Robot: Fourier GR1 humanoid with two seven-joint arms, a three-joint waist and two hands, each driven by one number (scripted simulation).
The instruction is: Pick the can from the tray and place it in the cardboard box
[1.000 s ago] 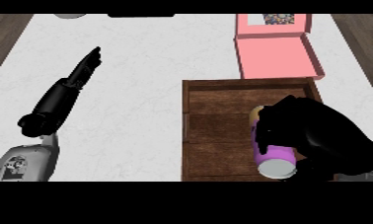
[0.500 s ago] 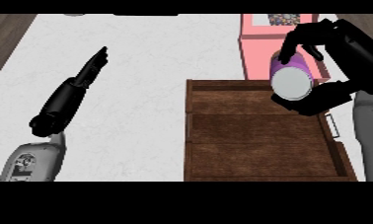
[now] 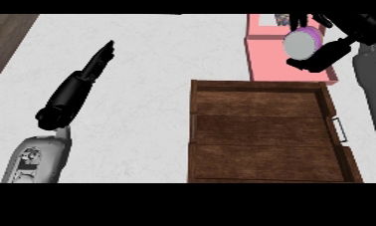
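Note:
My right hand (image 3: 327,56) is curled round a purple can (image 3: 303,42) with a silver end, holding it in the air above the pink cardboard box (image 3: 268,58) at the upper right. The can's silver end faces me and the fingers hide most of its body. The brown wooden tray (image 3: 266,130) lies at the lower right with nothing on it. My left hand (image 3: 94,65) rests on the counter at the left, fingers straight and pointing away.
The white marbled counter (image 3: 154,70) spreads across the left and middle. A dark wood strip (image 3: 13,33) shows at the far left edge. The tray has a small metal handle (image 3: 339,129) on its right side.
My right hand lifted the can out of the tray, carried it away and to the right, and now holds it over the pink box. The left hand stayed where it was.

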